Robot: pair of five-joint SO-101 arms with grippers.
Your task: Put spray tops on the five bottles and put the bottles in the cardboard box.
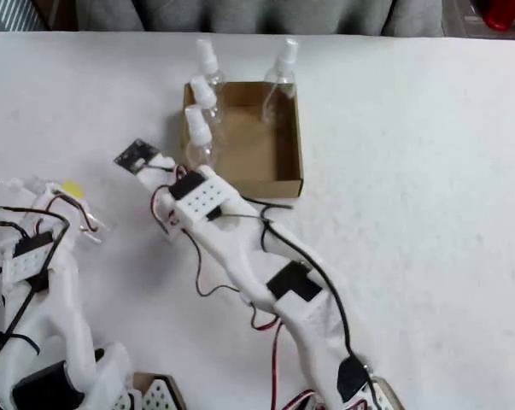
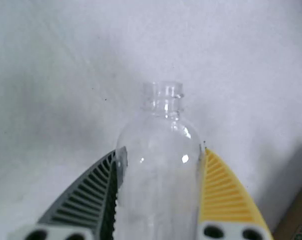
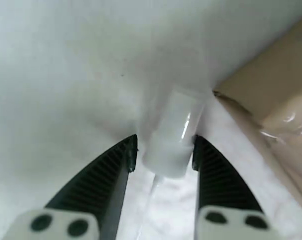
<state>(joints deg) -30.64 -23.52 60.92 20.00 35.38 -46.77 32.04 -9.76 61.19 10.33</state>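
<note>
1. Near the tabletop's point(image 1: 411, 256) left edge, my left gripper point(image 2: 164, 150) is clamped round the belly of the uncapped bottle point(image 2: 161, 125). The bottle's long axis runs out along the fingers, and its open neck point(image 2: 163, 92) points away from the wrist.
2. Farther in, just off the near left corner of the cardboard box point(image 3: 271, 85), my right gripper point(image 3: 165, 139) pinches the spray top point(image 3: 177, 125). Its thin tube point(image 3: 152, 192) trails back between the fingers.
3. I judge the join turns on this: the top sits on the box side of the bottle, apart from it, and the tube must come round to face the neck.
4. Farthest off, four capped bottles point(image 1: 199, 137) stand in the box along its left and far walls.
</note>
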